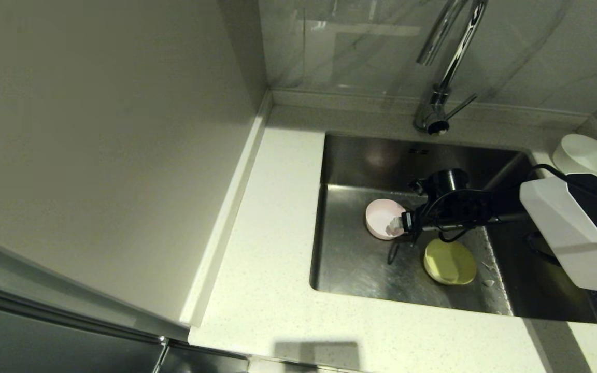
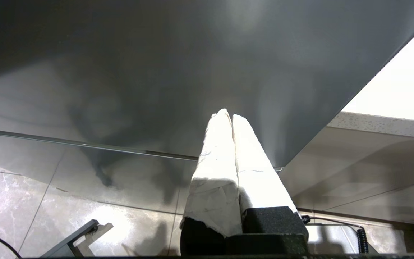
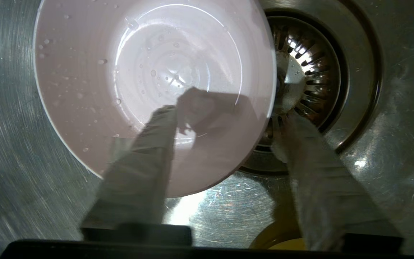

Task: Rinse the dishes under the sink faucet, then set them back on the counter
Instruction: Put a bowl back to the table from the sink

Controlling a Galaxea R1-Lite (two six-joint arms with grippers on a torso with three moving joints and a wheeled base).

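Observation:
The pale pink bowl (image 1: 384,218) is in the sink (image 1: 353,269), wet inside, and in the right wrist view the pink bowl (image 3: 149,72) overlaps the strainer drain (image 3: 311,72). My right gripper (image 1: 404,223) is open and straddles the bowl's rim: one finger (image 3: 138,172) is inside the bowl, the other finger (image 3: 318,180) is outside, over the drain. The right gripper (image 3: 228,115) has not closed on the rim. The yellow-green bowl (image 1: 450,262) lies in the sink nearer me. The white bowl (image 1: 586,154) stands on the counter at the back right. My left gripper (image 2: 228,115) is shut and holds nothing, parked below counter level.
The chrome faucet (image 1: 446,67) rises behind the sink, its spout above the basin's back. The speckled counter (image 1: 272,233) runs to the left of the sink and along its front. A grey wall panel (image 1: 96,155) borders the counter's left side.

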